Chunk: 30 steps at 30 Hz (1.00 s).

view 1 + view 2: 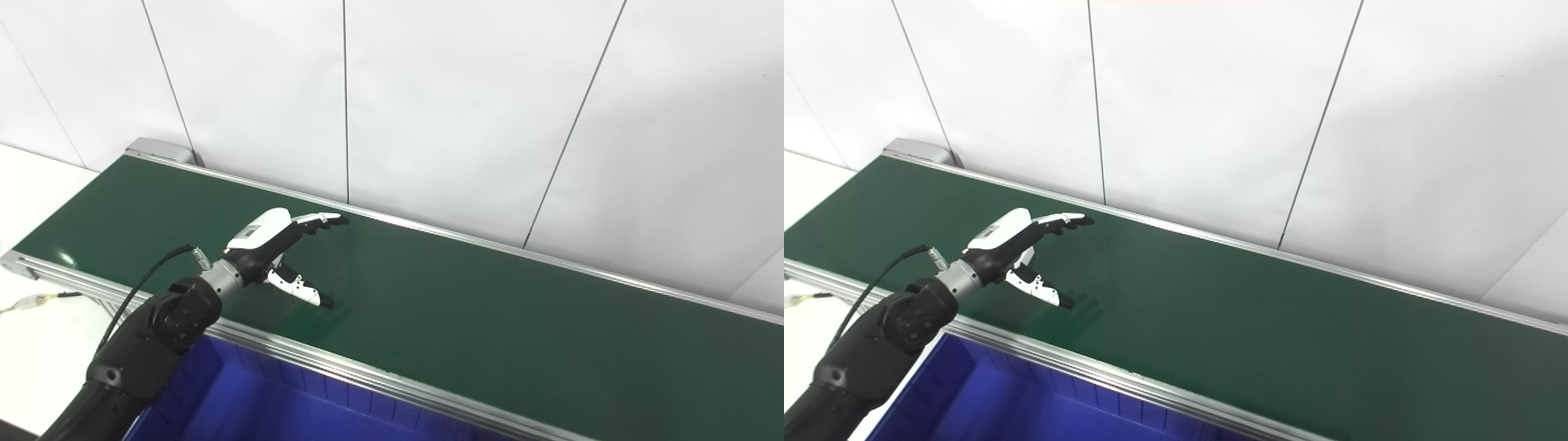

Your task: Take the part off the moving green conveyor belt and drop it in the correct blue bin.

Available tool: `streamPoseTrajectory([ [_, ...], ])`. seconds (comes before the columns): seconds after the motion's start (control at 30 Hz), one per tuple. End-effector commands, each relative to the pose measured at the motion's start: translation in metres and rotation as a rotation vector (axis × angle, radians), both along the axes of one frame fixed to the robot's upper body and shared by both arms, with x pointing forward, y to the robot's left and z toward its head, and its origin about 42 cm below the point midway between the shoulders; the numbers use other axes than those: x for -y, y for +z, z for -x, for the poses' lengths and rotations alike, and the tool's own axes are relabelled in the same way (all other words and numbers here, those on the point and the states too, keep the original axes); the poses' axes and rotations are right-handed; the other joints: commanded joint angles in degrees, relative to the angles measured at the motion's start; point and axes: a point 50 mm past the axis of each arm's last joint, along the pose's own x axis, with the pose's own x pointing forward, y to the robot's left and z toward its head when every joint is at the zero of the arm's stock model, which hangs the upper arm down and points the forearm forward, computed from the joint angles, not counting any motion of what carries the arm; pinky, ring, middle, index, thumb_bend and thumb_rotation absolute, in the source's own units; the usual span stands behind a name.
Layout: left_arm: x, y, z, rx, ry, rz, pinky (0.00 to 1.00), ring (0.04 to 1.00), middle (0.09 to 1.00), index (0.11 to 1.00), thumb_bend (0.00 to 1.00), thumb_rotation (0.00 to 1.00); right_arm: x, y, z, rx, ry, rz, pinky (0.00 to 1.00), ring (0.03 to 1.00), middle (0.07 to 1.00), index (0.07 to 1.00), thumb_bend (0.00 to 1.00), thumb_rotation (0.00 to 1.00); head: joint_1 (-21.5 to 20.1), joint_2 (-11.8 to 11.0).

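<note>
Nothing to read here: the small grey patch on the back of the left hand, left of centre in the frame, could be a label, but it is far too blurred to make out any letters or numbers.

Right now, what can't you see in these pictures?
- The part: none shows on the green conveyor belt in either eye view; it may lie beyond the picture edges.
- The blue bin: cut off by the bottom edge in both views, so what it holds and whether there are more bins is hidden.
- The right hand: outside both views.
- The belt's right end: cut off by the right edge.
- The left hand is open, holding nothing.
</note>
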Motion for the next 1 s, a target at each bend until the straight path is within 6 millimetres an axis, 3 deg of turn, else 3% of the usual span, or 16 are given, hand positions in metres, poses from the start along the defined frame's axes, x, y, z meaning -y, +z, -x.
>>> streamPoseTrajectory([
  [0.0, -0.009, 0.025, -0.016, 0.088, 0.008, -0.023, 0.73, 0.819, 0.880, 0.879, 0.91, 0.40, 0.000, 0.010, 0.001, 0.078, 0.003, -0.022, 0.60, 0.747, 0.807, 0.880, 0.96, 0.18, -0.06, 0.07],
  [0.27, -0.017, 0.021, -0.032, 0.031, 0.058, -0.074, 0.76, 0.858, 0.921, 0.901, 0.94, 0.32, 0.000, 0.009, 0.001, 0.088, 0.010, -0.047, 0.59, 0.738, 0.805, 0.878, 0.96, 0.15, 0.02, 0.02],
  [0.4, -0.022, 0.017, -0.040, 0.040, 0.083, -0.118, 0.93, 0.964, 0.937, 0.904, 0.97, 0.28, 0.001, 0.010, 0.002, 0.082, 0.008, -0.028, 0.59, 0.744, 0.805, 0.874, 0.96, 0.17, 0.00, 0.02],
  [0.5, -0.024, 0.019, -0.044, 0.050, 0.101, -0.159, 0.98, 0.998, 0.958, 0.908, 0.97, 0.24, 0.001, 0.010, 0.002, 0.086, 0.013, -0.033, 0.59, 0.740, 0.806, 0.877, 0.96, 0.15, 0.07, 0.05],
  [0.97, -0.036, 0.020, -0.057, -0.014, 0.131, -0.321, 0.99, 0.989, 0.962, 0.933, 1.00, 0.21, 0.002, 0.011, 0.001, 0.096, 0.015, -0.029, 0.55, 0.712, 0.792, 0.873, 0.96, 0.15, 0.23, 0.28],
])
